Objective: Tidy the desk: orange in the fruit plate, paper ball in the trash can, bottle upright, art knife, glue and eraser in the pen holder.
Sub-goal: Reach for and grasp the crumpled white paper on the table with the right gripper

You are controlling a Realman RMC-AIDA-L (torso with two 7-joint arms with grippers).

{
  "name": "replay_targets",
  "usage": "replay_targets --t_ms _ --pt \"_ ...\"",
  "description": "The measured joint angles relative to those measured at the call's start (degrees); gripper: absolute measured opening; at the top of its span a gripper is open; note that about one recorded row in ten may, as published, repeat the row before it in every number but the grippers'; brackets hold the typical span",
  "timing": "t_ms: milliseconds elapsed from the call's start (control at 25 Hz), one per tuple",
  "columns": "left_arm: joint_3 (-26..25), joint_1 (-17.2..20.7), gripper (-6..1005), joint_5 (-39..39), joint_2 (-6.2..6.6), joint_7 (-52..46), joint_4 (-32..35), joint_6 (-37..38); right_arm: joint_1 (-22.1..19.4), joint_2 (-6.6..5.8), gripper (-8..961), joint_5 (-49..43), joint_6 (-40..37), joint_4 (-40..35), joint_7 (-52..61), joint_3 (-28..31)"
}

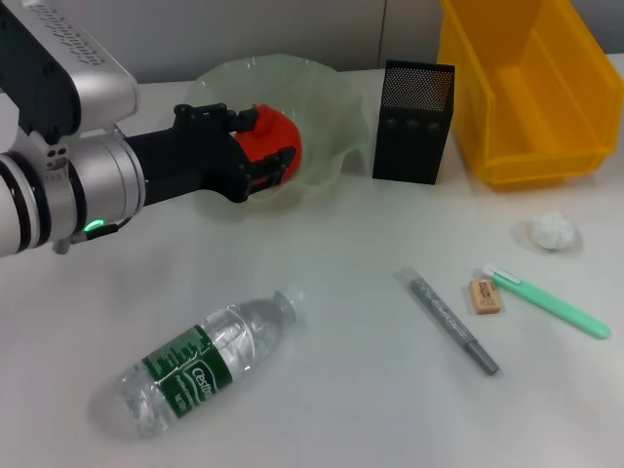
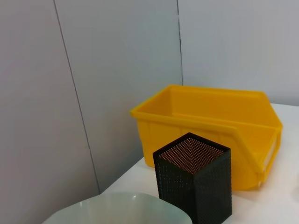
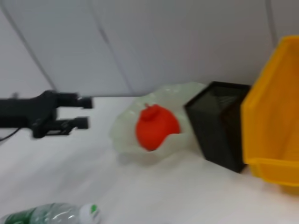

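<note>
The trash can (image 1: 531, 93) stands at the far right of the counter (image 1: 322, 409). The fruit plate (image 1: 336, 127) sits far centre with the orange (image 1: 278, 136) inside it. The left pincer (image 1: 255, 146) hangs over the plate's near-left rim, fingers parted just beside the orange, gripping nothing. The pen holder (image 1: 414, 122) stands between plate and can. The bottle (image 1: 200, 366) lies on its side near-left, long axis diagonal, cap toward the plate, nearer the left arm. Open counter surrounds it. The art knife (image 1: 551, 302), glue (image 1: 448, 322), paper ball (image 1: 554, 232) and eraser (image 1: 485, 296) lie right, nearer the unseen right pincer.
</note>
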Motion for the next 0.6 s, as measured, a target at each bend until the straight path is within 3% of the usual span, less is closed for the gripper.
replay_targets --t_ms 320,360,600 --pt "0.28 0.0 588 -0.13 -0.25 0.0 -0.09 0.32 1.84 -0.18 832 -5.43 -0.09 -8.56 14.82 1.01" --pt "0.29 -0.01 588 -0.21 -0.27 0.0 -0.11 0.33 3.0 -0.92 832 -7.44 -0.1 -8.79 18.01 1.07" --pt "0.38 -0.03 587 -0.48 -0.26 0.0 -0.27 0.37 6.41 -2.7 833 -13.87 0.13 -8.3 23.08 -0.06"
